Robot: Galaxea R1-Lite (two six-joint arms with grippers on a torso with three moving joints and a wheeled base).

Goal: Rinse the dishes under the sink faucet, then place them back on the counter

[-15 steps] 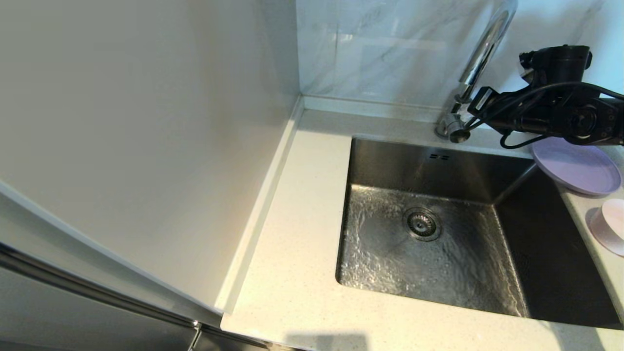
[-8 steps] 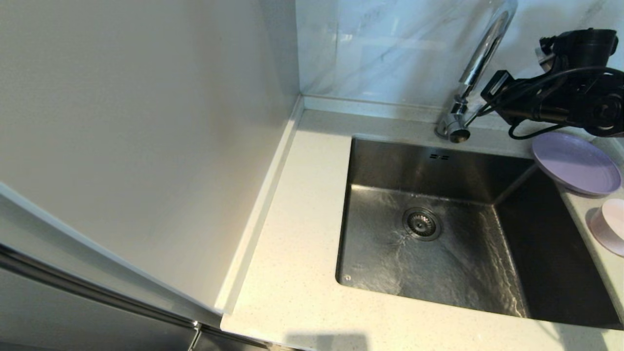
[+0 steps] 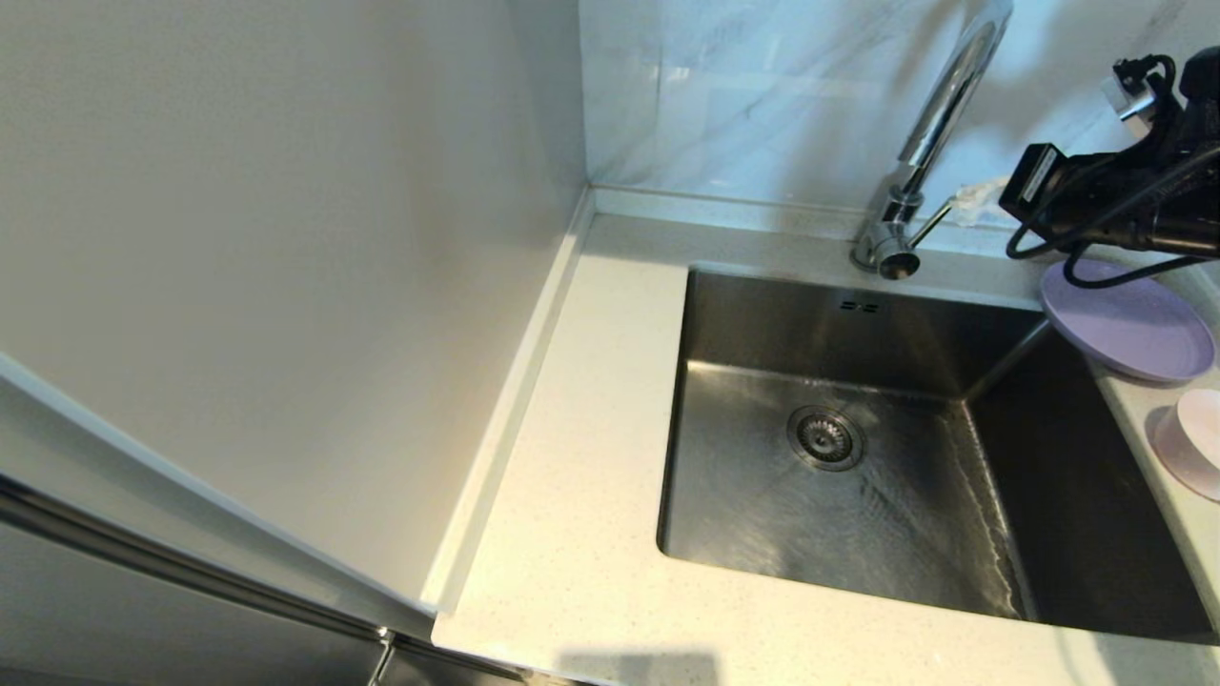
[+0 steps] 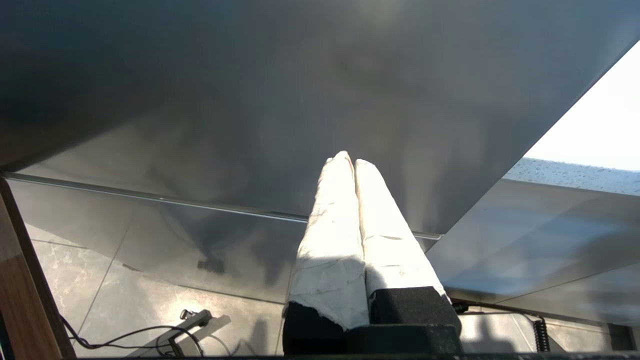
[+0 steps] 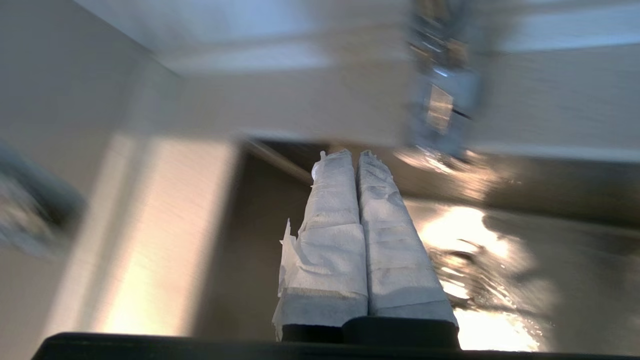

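The lavender plate [image 3: 1129,324] lies on the counter [image 3: 591,429] at the sink's back right corner. In front of it, at the view's right edge, the pale bowl [image 3: 1203,419] rests on the pink saucer [image 3: 1172,457]. The chrome faucet [image 3: 929,124] rises behind the basin, its thin lever [image 3: 929,227] pointing right. My right gripper [image 3: 974,193] hovers just right of the lever, apart from it and above the plate's far edge; its white-wrapped fingers [image 5: 340,200] are shut on nothing. My left gripper [image 4: 349,160] is shut and empty, parked low by a grey cabinet front, outside the head view.
The steel basin [image 3: 1039,495] is wet, with a round drain [image 3: 825,437] near its middle. A grey wall panel [image 3: 286,238] closes off the left side, and a marbled backsplash [image 3: 743,95] stands behind the faucet.
My right arm has drawn back to the right and upward, away from the faucet lever. The rippling sheet of water in the basin has thinned.
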